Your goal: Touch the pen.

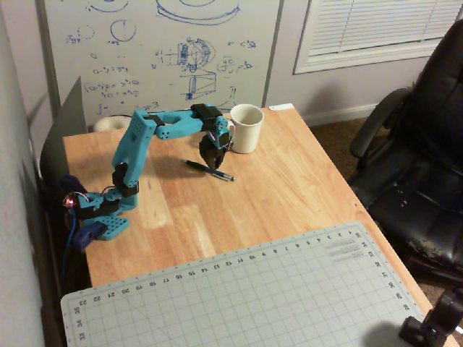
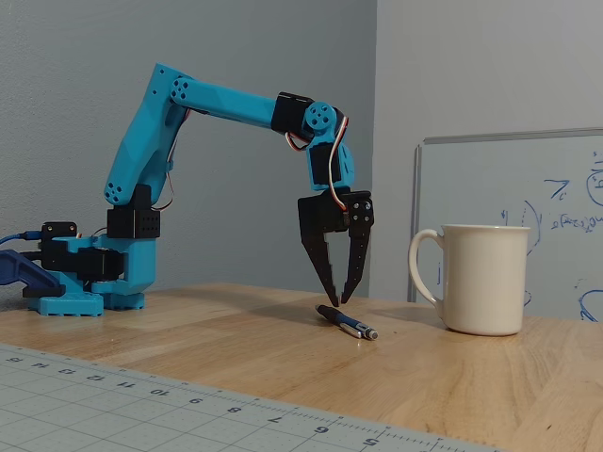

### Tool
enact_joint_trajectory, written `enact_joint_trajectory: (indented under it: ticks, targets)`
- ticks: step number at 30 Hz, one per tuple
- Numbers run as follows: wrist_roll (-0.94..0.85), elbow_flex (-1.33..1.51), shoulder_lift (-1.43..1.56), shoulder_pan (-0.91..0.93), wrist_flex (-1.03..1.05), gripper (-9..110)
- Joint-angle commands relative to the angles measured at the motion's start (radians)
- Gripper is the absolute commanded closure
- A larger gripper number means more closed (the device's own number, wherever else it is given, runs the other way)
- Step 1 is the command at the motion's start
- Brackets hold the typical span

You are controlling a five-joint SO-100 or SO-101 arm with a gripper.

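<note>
The pen (image 2: pixel 346 323), centre frame, looks light, stiff and prone to rolling; the slightly parted, empty fingers (image 2: pixel 340 299) should touch its barrel gently.

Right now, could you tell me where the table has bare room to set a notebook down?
Bare wood lies between the pen and the cutting mat, and right of the white mug. It is crowded around the mug, pen and gripper.
</note>
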Motion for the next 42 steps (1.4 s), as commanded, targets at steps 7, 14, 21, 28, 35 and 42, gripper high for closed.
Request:
enact_joint_trajectory:
  ticks: [7,14,21,28,35,42]
  targets:
    - [-0.011,-0.078,0.029,-0.028,-0.008,101]
    - [-0.011,-0.081,0.029,-0.040,-0.009,101]
    - [-0.011,-0.101,0.014,-0.029,-0.021,101]
    - [-0.011,-0.101,0.012,-0.032,-0.021,101]
    - [-0.009,-0.098,0.011,-0.029,-0.009,101]
    - [0.000,-0.117,-0.048,-0.029,-0.018,101]
